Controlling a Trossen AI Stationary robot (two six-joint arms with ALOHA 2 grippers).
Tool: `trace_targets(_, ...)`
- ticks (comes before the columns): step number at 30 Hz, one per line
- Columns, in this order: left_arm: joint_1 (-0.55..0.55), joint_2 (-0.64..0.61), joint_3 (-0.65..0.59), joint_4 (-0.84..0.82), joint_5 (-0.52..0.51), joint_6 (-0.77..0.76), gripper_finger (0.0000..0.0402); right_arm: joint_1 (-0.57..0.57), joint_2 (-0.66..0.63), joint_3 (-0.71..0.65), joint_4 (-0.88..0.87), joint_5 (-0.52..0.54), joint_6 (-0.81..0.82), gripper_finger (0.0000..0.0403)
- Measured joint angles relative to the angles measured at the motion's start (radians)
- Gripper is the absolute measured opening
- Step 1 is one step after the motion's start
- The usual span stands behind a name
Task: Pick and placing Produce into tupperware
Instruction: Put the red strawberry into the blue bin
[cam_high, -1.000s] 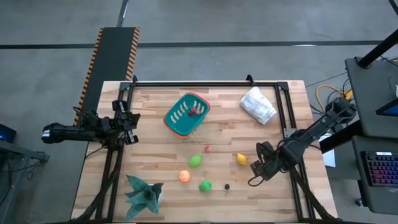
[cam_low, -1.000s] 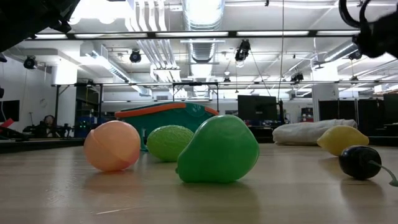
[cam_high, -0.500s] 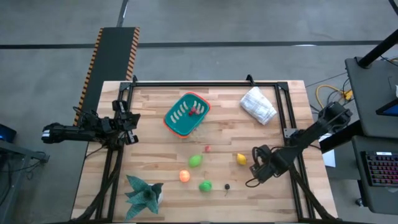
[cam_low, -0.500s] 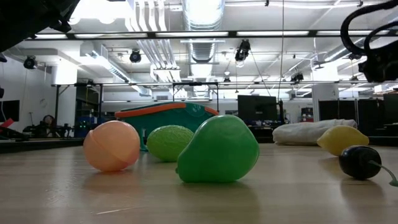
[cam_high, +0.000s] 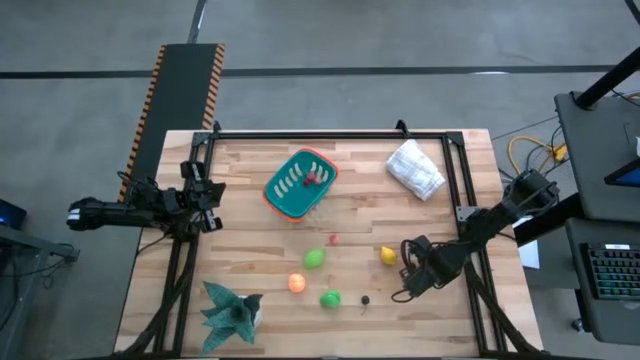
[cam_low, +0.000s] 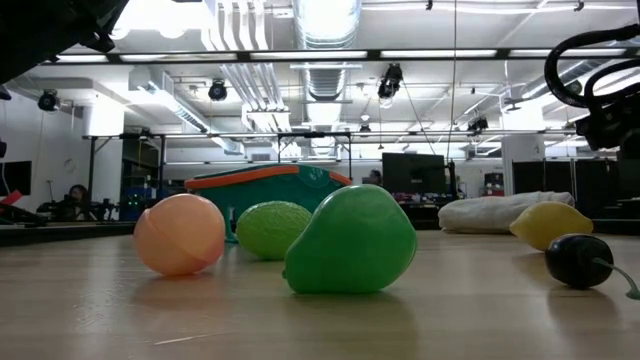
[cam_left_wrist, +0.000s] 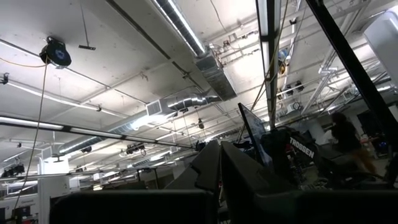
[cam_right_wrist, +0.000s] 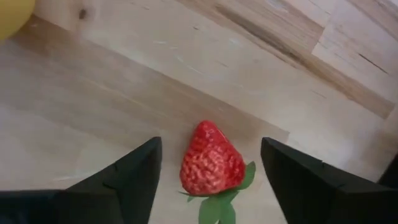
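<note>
Right gripper (cam_high: 411, 266) low over tabletop (cam_high: 440, 310) beside lemon (cam_high: 387, 255), fingers spread; strawberry (cam_right_wrist: 211, 163) lies between them on wood, seemingly untouched. Tub (cam_high: 299, 183) well apart, red piece inside. Left gripper (cam_high: 205, 195) parked at left edge; fingers: cannot tell.

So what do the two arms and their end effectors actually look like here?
Both arms are dark, jointed links. The right end effector trails a looped black cable and has two flat, dark fingers. The left end effector is a blocky dark unit.
</note>
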Motion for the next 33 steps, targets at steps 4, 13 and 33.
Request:
trace_targets(4,0.0,0.0,0.0,0.0,0.0,0.0,0.0,0.0,-0.005,-0.004,-0.012,-0.013,-0.001,0.0213)
trace_targets(13,0.0,-0.002,0.0,0.0,0.0,0.0,0.0,0.0,-0.006,-0.005,-0.014,-0.009,-0.032,0.0121)
trace_targets(33,0.0,-0.002,0.0,0.0,0.0,0.0,0.0,-0.1,-0.182,0.003,0.101,0.885,-0.298,0.0121)
